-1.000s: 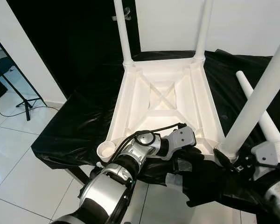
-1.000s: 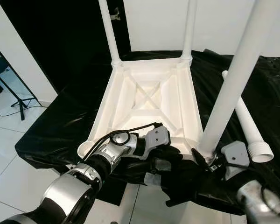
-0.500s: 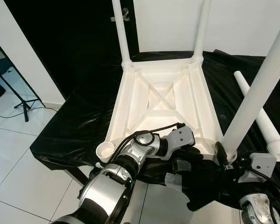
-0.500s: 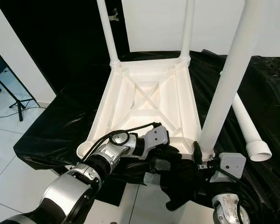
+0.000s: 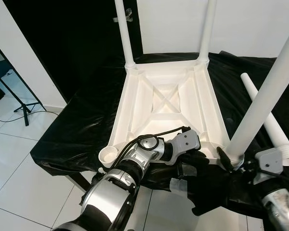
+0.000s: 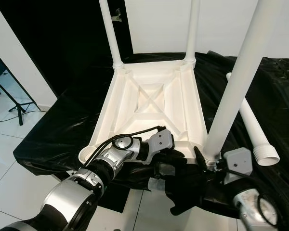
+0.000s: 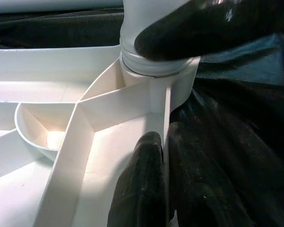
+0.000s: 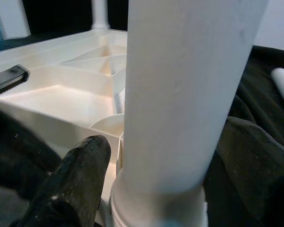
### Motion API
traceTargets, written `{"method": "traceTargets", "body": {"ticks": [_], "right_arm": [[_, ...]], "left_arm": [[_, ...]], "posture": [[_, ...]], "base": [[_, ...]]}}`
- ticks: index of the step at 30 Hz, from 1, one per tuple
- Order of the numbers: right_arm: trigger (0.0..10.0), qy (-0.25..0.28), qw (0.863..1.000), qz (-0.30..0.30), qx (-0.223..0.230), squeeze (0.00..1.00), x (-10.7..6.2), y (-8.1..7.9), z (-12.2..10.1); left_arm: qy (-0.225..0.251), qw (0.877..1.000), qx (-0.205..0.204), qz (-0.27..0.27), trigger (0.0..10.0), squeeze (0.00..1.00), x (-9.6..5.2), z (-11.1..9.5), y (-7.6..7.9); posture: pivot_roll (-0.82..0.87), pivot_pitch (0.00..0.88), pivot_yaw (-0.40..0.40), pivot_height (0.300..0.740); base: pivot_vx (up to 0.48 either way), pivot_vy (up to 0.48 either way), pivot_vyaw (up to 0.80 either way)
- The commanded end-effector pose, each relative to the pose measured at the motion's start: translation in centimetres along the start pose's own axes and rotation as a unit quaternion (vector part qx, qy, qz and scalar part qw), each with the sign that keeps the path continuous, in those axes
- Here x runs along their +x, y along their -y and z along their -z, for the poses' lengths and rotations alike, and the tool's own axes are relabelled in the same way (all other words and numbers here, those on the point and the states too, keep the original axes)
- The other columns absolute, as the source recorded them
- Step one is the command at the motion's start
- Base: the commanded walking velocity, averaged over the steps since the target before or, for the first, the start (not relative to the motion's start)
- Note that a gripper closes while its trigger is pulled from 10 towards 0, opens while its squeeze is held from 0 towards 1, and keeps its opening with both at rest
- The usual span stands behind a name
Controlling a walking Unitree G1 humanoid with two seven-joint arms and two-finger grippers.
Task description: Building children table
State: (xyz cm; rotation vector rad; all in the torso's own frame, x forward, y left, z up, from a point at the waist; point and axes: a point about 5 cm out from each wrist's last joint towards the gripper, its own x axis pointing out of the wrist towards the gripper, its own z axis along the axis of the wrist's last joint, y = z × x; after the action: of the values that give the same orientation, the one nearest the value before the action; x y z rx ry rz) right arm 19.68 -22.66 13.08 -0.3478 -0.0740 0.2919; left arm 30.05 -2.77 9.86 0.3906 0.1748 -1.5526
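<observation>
table frame (image 5: pixel 168 103): white moulded plastic, smooth, faint sheen
legs (image 6: pixel 231 91): white plastic tubes, smooth, slightly glossy; the loose leg (image 5: pixel 269 120) lying right of the frame has a ribbed threaded end
sheet (image 5: pixel 82 130): black plastic film under the frame, creased and shiny
arms (image 5: pixel 135 163): brushed silver metal
gripper fingers (image 7: pixel 142 184): matt black, finely textured
floor (image 5: pixel 19 168): glossy white tiles
</observation>
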Motion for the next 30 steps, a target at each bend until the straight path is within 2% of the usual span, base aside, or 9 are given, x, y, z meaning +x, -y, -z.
{"method": "traceTargets", "body": {"ticks": [1,5,6,7,8,14,22,26,30], "right_arm": [[10.0,-0.011,1.0,-0.024,0.002,0.0,-0.1,0.3,0.2],[10.0,-0.014,0.999,-0.043,0.005,0.0,-0.2,0.6,0.2],[1.3,-0.017,0.998,-0.058,0.008,0.0,-0.3,0.6,0.2],[1.3,-0.017,0.998,-0.058,0.008,0.0,-0.3,0.6,0.2],[0.0,-0.024,0.996,-0.081,0.011,0.0,-0.5,0.4,0.4],[0.0,-0.054,0.987,-0.141,0.051,0.0,-1.4,-0.4,1.2],[0.0,-0.044,0.989,-0.097,0.099,0.0,-1.3,-1.7,1.5],[0.0,-0.016,0.987,0.102,0.119,0.0,-0.7,-2.9,1.5],[0.0,-0.016,0.981,0.153,0.117,0.0,-0.9,-3.0,1.5]], "left_arm": [[-0.058,0.993,-0.07,-0.076,10.0,0.0,0.2,3.7,1.1],[-0.057,0.993,-0.07,-0.077,10.0,0.0,0.2,3.7,1.1],[-0.057,0.993,-0.07,-0.077,10.0,0.0,0.2,3.6,1.1],[-0.057,0.993,-0.07,-0.077,10.0,0.0,0.2,3.6,1.1],[-0.056,0.993,-0.07,-0.077,10.0,0.0,0.2,3.6,1.1],[-0.055,0.993,-0.071,-0.078,10.0,0.0,0.2,3.6,1.0],[-0.056,0.993,-0.07,-0.077,10.0,0.0,0.2,3.6,1.0],[-0.056,0.993,-0.07,-0.081,10.0,0.0,0.0,3.6,0.8],[-0.057,0.993,-0.07,-0.082,10.0,0.0,-0.1,3.7,0.8]], "posture": [[-0.02,0.0,0.074,0.74],[-0.02,0.0,0.074,0.74],[-0.02,0.0,0.073,0.74],[-0.02,0.0,0.073,0.74],[-0.02,0.0,0.073,0.74],[-0.01,0.0,0.074,0.74],[-0.01,0.0,0.074,0.74],[0.0,0.0,0.07,0.74],[0.01,0.0,0.072,0.74]], "base": [[0.0,0.0,0.0],[0.0,0.0,0.0],[0.0,0.0,0.0],[0.0,0.0,0.0],[0.0,0.0,0.0],[0.0,0.0,0.0],[0.0,0.0,0.0],[0.0,0.0,0.0],[0.0,0.0,0.0]]}}
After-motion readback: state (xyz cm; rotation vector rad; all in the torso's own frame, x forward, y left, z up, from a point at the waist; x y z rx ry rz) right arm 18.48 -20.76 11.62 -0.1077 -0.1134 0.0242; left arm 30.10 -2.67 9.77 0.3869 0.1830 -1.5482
